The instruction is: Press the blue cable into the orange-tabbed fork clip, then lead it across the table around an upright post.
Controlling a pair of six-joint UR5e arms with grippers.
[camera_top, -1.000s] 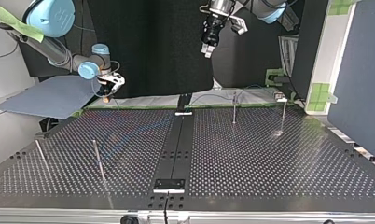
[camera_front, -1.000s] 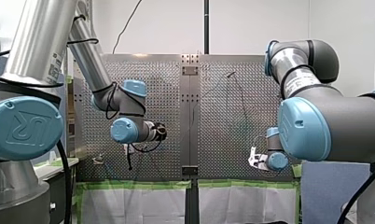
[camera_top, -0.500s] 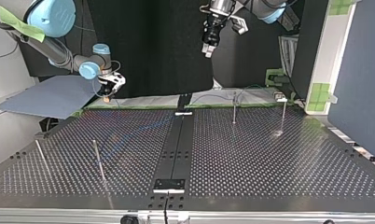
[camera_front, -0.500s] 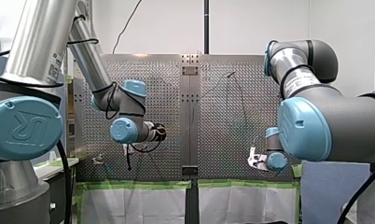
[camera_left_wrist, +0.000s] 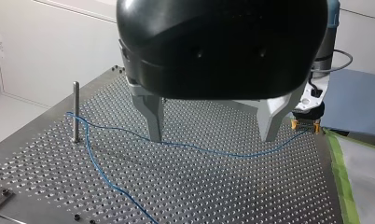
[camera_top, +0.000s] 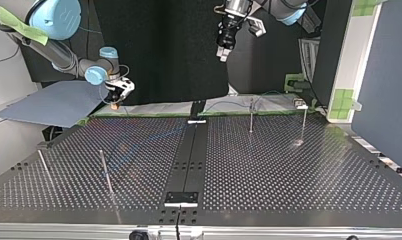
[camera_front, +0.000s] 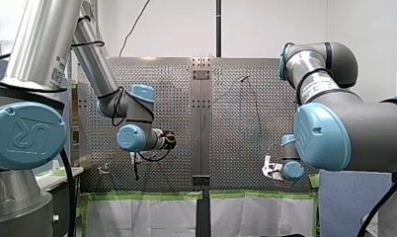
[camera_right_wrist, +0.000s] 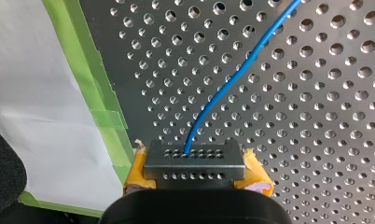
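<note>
My right gripper [camera_right_wrist: 194, 163] pinches the blue cable [camera_right_wrist: 232, 79] between its yellow pads [camera_right_wrist: 253, 173], low at the edge of the perforated table [camera_left_wrist: 213, 186], beside the green tape [camera_left_wrist: 337, 158]. From there the cable runs out flat over the holes, away from the pads. My left gripper [camera_left_wrist: 212, 138] hangs well above the table with its metal fingers [camera_left_wrist: 153, 116] spread wide and nothing between them. In the left wrist view the cable's free stretch lies under that gap. Its long axis runs from one fingertip towards the other, along the jaws' line of closing and not across it. I judge the left wrist must turn crosswise before it comes down, or the fingers will close along the cable and miss it. Farther on the cable bends at an upright post [camera_left_wrist: 76, 112], touching it or just beside it, and heads towards the camera. I cannot pick out the orange-tabbed fork clip for sure in any view, so I cannot tell which way it lies from either gripper
</note>
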